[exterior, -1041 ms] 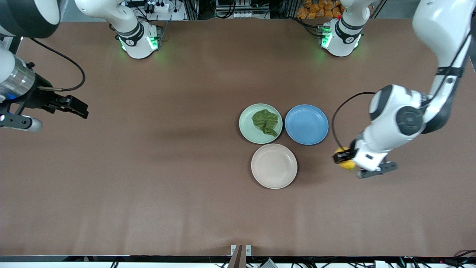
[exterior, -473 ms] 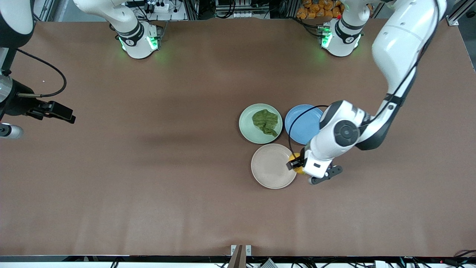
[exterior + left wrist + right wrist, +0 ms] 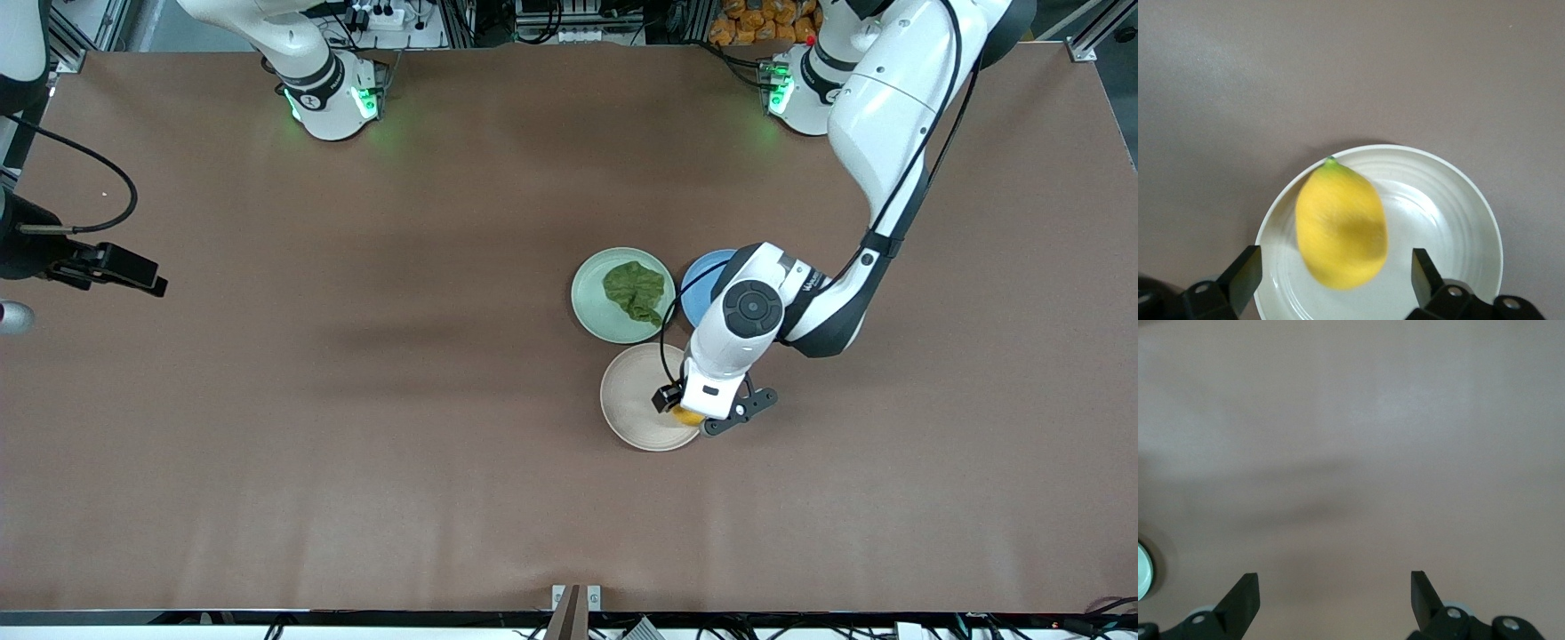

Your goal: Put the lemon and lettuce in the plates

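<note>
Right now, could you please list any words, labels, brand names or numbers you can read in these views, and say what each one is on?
None can be read.
A small dark marking on the white left arm's forearm: too small to read.
The round beige-white plate, the oval yellow lemon, the pale mint green plate, the ruffled dark green lettuce and the brown table: no text.

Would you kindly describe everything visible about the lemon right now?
The lemon is a small oval fruit, bright yellow with a greenish pointed tip and a matte, finely dimpled skin. In the left wrist view it lies over the beige plate, toward one side of it, its tip pointing at the rim. It sits between the fingers of the left gripper, which stand wide apart without touching it. Whether it already rests on the plate cannot be told.
</note>
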Robot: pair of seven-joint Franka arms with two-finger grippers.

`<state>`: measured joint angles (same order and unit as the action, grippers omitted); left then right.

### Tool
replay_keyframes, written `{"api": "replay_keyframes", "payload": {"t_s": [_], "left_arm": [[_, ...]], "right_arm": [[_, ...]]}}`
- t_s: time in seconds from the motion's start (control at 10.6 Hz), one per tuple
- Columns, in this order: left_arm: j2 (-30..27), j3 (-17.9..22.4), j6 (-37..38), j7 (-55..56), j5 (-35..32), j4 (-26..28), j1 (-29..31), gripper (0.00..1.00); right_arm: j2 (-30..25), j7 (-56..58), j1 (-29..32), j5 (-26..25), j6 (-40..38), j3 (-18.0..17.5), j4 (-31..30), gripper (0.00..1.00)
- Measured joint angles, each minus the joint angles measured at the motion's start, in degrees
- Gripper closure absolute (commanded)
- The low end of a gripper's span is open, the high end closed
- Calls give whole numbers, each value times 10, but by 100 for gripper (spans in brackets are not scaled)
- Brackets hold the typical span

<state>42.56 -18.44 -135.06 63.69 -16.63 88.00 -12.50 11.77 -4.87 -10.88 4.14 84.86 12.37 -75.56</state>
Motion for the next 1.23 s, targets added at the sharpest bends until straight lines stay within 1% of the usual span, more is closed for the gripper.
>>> {"api": "replay_keyframes", "payload": {"t_s": [0.09, 0.28, 0.47, 0.57, 0.66, 0.76, 0.85, 0.95, 1.14, 1.23], "left_arm": [[-2, 4, 0, 0, 0, -4, 2, 0], [-13, 10, 7, 2, 0, -8, 19, 0], [-40, 10, 45, 14, 29, -10, 62, 0], [-59, 9, 67, 14, 43, -6, 86, 0], [-79, 7, 78, 14, 54, 9, 108, 0], [-100, -3, 81, 14, 63, 36, 134, 0], [-118, -30, 81, 12, 69, 65, 172, 0], [-134, -77, 81, 11, 70, 94, 228, 0], [-158, -176, 69, 6, 70, 150, 336, 0], [-171, -210, 46, 5, 70, 183, 372, 0]], "right_arm": [[-3, 10, 14, -7, 0, -15, 0, 0], [-4, 22, 33, -9, 0, -27, 0, 0], [-7, 24, 43, -9, -4, -35, 0, 0], [-11, 25, 54, -10, -12, -47, -3, 0], [-15, 26, 64, -10, -16, -55, -8, 0], [-26, 28, 71, -11, -17, -60, -23, 0], [-40, 29, 82, -11, -11, -71, -44, 0], [-54, 30, 100, -13, 0, -90, -65, 0], [-69, 30, 130, -18, 11, -124, -85, 0], [-72, 30, 145, -18, 19, -140, -91, 0]]}}
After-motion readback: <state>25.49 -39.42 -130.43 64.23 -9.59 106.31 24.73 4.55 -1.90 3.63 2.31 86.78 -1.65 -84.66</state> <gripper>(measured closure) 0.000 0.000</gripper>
